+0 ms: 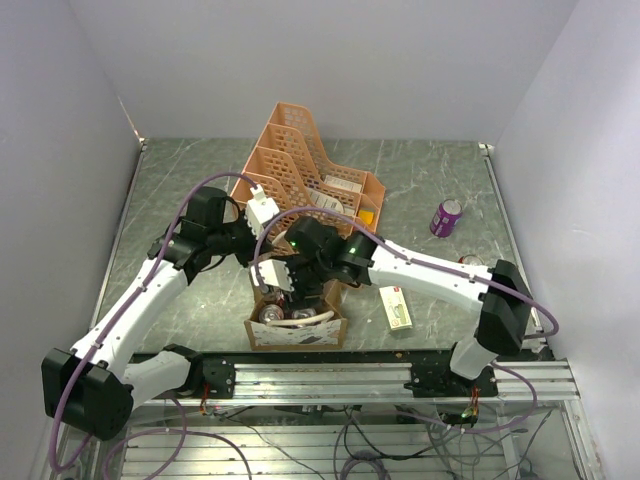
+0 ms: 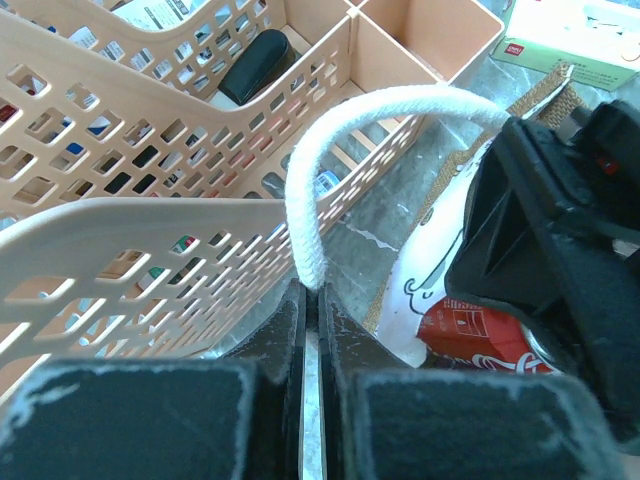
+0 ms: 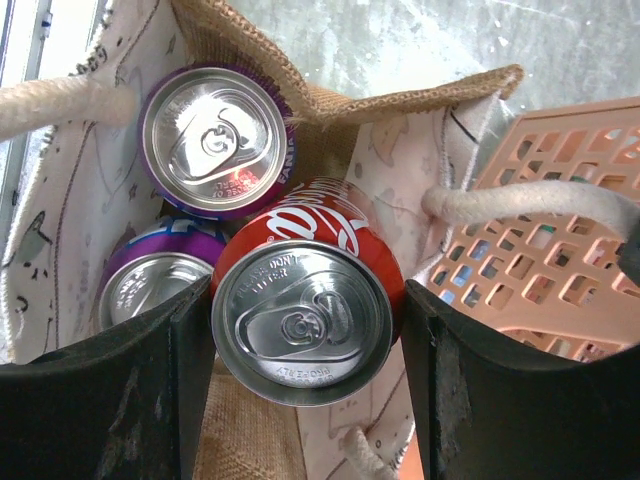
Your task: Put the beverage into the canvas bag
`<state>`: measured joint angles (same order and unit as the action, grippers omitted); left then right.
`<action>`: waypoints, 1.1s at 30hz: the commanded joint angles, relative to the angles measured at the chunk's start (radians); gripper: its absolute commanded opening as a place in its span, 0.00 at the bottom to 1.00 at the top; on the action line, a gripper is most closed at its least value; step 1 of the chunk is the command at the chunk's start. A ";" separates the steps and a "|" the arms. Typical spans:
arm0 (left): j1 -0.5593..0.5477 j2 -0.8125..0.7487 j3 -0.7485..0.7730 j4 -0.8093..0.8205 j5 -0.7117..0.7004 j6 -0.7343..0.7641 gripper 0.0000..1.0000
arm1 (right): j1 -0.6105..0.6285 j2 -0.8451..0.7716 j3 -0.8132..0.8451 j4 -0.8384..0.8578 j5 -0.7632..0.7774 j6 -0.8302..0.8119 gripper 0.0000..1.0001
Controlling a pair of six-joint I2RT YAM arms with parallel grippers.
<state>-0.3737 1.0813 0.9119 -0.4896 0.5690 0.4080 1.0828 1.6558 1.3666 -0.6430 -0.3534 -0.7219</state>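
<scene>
The tan canvas bag (image 1: 297, 331) stands open near the front edge, between both arms. My left gripper (image 2: 312, 295) is shut on one cream rope handle (image 2: 330, 150) and holds it up; in the top view this gripper (image 1: 258, 250) is at the bag's far left side. My right gripper (image 3: 308, 330) is shut on an upright red cola can (image 3: 310, 315), held inside the bag's mouth (image 3: 400, 100). Two purple cans (image 3: 215, 140) (image 3: 150, 285) stand in the bag beside it. In the top view the right gripper (image 1: 300, 280) is over the bag. The red can also shows in the left wrist view (image 2: 475, 330).
The peach lattice file organizer (image 1: 300, 170) stands right behind the bag and close to the left gripper (image 2: 150, 240). Another purple can (image 1: 446, 217) stands at the right of the table. A white box (image 1: 396, 307) lies right of the bag.
</scene>
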 commanded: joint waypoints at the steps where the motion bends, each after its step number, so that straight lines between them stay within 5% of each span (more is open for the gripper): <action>1: 0.005 -0.007 0.011 0.036 0.010 -0.015 0.07 | 0.011 -0.090 0.003 0.076 0.012 0.013 0.34; 11: 0.007 0.006 0.023 0.027 0.005 -0.010 0.07 | 0.023 -0.097 0.015 0.000 -0.091 -0.048 0.37; 22: 0.007 0.032 0.078 0.039 -0.164 -0.136 0.07 | 0.056 -0.051 0.029 -0.018 -0.059 -0.071 0.36; 33: 0.007 0.060 0.087 0.032 -0.140 -0.139 0.07 | 0.056 0.017 0.061 0.010 -0.038 -0.066 0.35</action>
<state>-0.3725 1.1431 0.9722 -0.4881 0.4477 0.2794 1.1252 1.6592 1.3739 -0.6838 -0.3607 -0.7902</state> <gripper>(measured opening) 0.098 0.654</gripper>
